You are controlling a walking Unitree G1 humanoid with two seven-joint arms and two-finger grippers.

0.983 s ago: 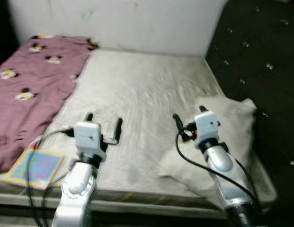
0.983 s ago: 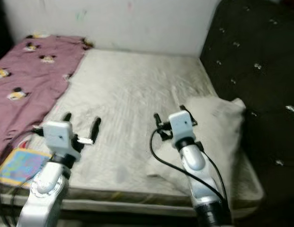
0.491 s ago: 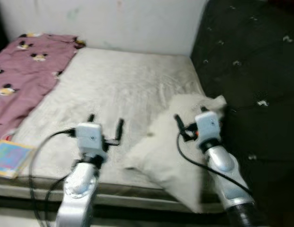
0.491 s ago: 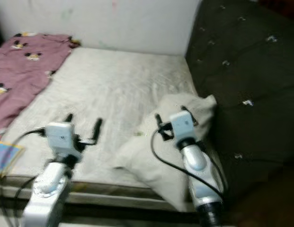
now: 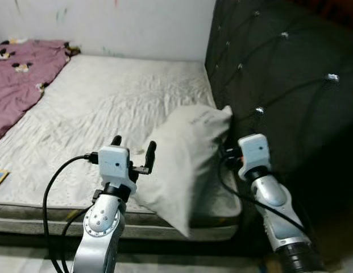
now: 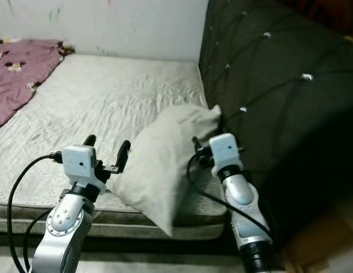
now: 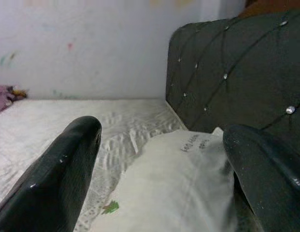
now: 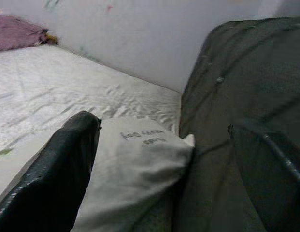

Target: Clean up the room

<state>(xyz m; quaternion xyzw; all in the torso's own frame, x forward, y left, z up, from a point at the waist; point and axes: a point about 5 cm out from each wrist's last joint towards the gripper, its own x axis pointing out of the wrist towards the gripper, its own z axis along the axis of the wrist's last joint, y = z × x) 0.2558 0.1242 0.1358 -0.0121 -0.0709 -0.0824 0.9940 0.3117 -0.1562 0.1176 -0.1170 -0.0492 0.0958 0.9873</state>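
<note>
The pillow (image 5: 185, 159) lies on its broad side at the front corner of the mattress (image 5: 119, 102), beside the dark tufted headboard (image 5: 278, 74), between the two sets of jaws. The left gripper (image 5: 132, 153) has its jaws apart, one fingertip touching or just beside the pillow's near face. The right gripper (image 6: 200, 151) sits just beside the pillow's headboard side; its wrist view shows the jaws apart and clamped on nothing. Risk: the pillow's lower corner overhangs the mattress edge and neither gripper holds it, so a push from either may tip it to the floor. A purple blanket (image 5: 20, 74) lies well apart beyond the left jaws.
</note>
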